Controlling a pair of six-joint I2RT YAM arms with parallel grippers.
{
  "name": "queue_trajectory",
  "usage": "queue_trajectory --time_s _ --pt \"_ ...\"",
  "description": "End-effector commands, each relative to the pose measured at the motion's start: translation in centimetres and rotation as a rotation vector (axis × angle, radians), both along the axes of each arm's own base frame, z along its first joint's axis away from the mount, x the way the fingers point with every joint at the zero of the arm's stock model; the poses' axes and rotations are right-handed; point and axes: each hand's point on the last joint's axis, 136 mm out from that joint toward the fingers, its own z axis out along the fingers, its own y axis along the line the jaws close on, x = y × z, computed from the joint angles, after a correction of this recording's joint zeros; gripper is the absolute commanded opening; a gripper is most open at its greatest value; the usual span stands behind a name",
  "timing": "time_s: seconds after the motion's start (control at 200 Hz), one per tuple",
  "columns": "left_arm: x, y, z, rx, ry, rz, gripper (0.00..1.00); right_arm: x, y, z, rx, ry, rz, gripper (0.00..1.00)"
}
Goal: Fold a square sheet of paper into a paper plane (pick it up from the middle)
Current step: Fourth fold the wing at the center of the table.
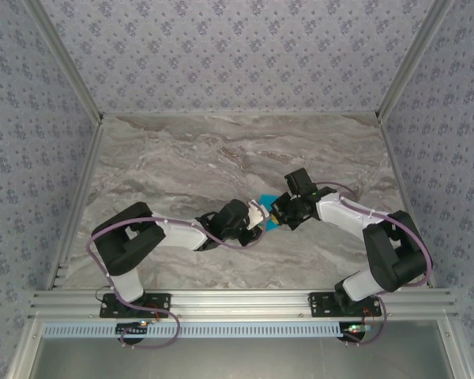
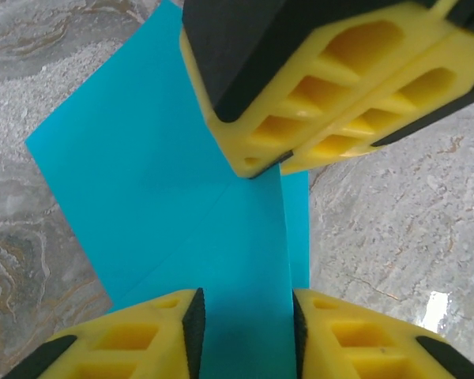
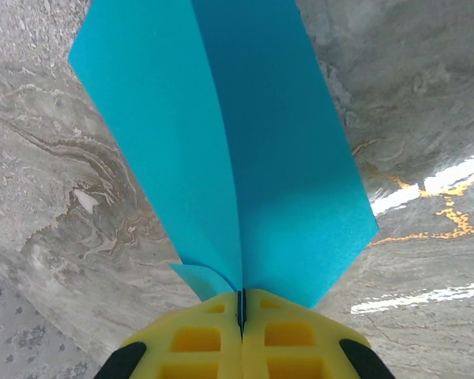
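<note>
progress looks late: the square sheet of paper (image 3: 245,158), over the middle of the bench (image 3: 426,95), has folded-in flaps and a centre crease. your right hand (image 3: 241,304) is clamped on that fold, left hand (image 2: 245,320) apart astride it. just body and wing shaping remains, i'd guess.

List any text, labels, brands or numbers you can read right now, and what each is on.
None can be read. The square sheet of paper is plain cyan. The yellow fingers of the right gripper and left gripper carry no markings. The marble table shows no labels.
</note>
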Motion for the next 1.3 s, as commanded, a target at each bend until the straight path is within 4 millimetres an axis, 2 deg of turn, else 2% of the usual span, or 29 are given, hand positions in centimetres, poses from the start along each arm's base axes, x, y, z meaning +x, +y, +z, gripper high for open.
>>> queue_trajectory --time_s 0.0,0.17,0.33,0.41,0.525,0.769,0.894,1.014,1.299 --pt "0.1 -1.1 0.8 -0.022 -0.020 -0.030 0.30 0.1 0.2 0.6 0.015 0.014 0.020 0.11" --pt "0.0 -1.2 0.6 -0.020 -0.014 -0.033 0.23 0.5 -0.1 1.4 0.019 -0.006 0.037 0.27" --pt "-0.1 -1.2 0.5 -0.032 0.018 -0.022 0.19 1.2 -1.3 2.6 -0.017 -0.076 0.097 0.52" --pt "-0.1 -1.2 0.6 -0.052 0.051 0.003 0.19 1.6 -2.1 3.3 -0.065 -0.147 0.151 0.61" --pt "0.1 -1.0 0.8 -0.096 0.124 0.061 0.17 2.0 -2.9 4.1 -0.085 -0.259 0.192 0.68" --pt "0.8 -0.7 1.0 -0.205 0.315 0.212 0.16 1.4 -4.4 4.3 -0.096 -0.420 0.240 0.70" --pt "0.8 -0.8 1.1 -0.257 0.363 0.254 0.16 0.9 -3.6 3.8 -0.043 -0.444 0.277 0.67" --pt "0.9 -0.7 1.0 -0.280 0.401 0.295 0.16 0.8 -2.8 3.3 -0.001 -0.439 0.294 0.61" --pt "0.9 -0.9 0.9 -0.370 0.539 0.376 0.16 0.9 -1.6 1.2 0.037 -0.400 0.309 0.51"
